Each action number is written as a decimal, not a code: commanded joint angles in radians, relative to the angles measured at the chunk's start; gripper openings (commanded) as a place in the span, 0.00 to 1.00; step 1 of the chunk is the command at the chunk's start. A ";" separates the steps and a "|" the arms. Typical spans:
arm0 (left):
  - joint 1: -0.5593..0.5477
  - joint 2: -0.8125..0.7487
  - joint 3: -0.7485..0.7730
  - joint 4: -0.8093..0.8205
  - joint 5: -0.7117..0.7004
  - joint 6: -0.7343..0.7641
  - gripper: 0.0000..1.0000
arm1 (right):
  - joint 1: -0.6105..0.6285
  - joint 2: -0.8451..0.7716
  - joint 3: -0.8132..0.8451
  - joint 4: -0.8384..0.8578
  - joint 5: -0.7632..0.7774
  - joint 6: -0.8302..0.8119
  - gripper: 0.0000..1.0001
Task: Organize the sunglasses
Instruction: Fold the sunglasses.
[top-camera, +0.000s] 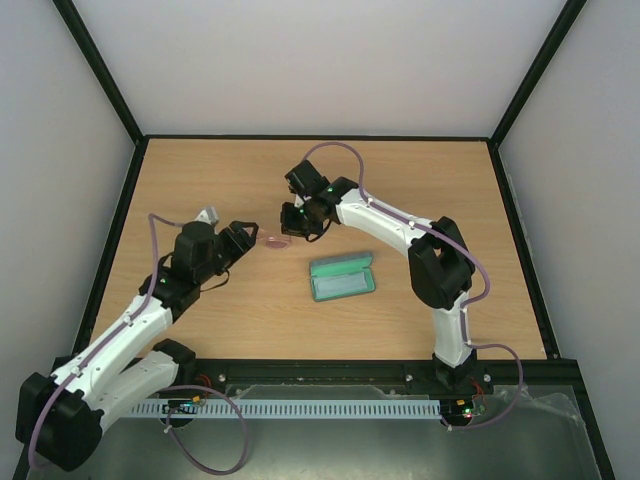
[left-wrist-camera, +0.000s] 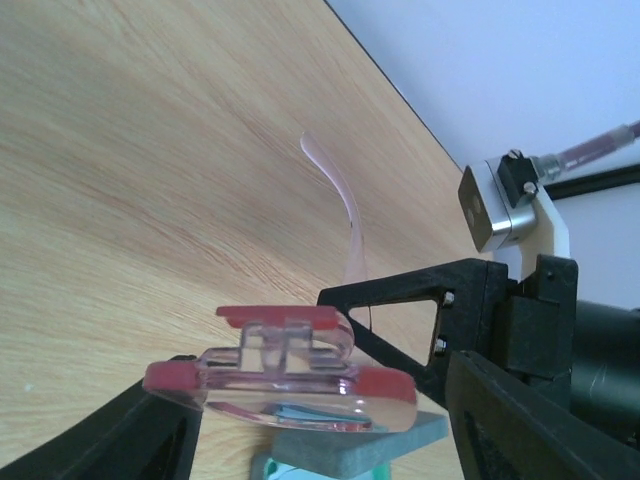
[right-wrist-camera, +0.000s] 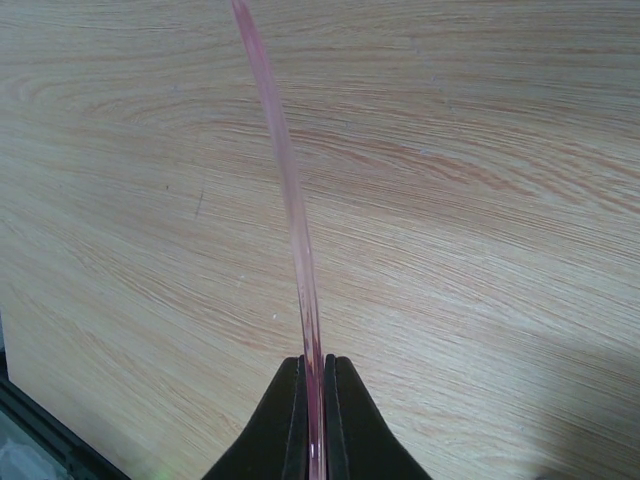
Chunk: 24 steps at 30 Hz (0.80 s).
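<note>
sunglasses (left-wrist-camera: 285, 375) with a temple arm unfolded, 6 o'clock, between left end effector (left-wrist-camera: 265, 360) fingers (left-wrist-camera: 100, 440) | temple arm curving toward 12 | grey-blue case (left-wrist-camera: 350, 448) at bottom edge | wooden surface (left-wrist-camera: 150, 150)

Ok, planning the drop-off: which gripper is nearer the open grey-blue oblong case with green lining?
Right. The right gripper hangs just beyond the far-left corner of the case, pinching a temple arm of the pink translucent sunglasses; the left gripper is further left, around their front.
</note>
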 joint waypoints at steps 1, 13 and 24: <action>-0.011 0.021 -0.009 0.037 -0.023 -0.002 0.66 | -0.005 -0.036 0.002 -0.002 -0.022 0.016 0.01; -0.037 0.060 0.001 0.030 -0.065 -0.001 0.51 | -0.005 -0.040 0.005 -0.005 -0.017 0.017 0.01; -0.039 0.085 0.013 0.016 -0.089 0.006 0.41 | -0.004 -0.051 -0.009 -0.006 -0.005 0.012 0.02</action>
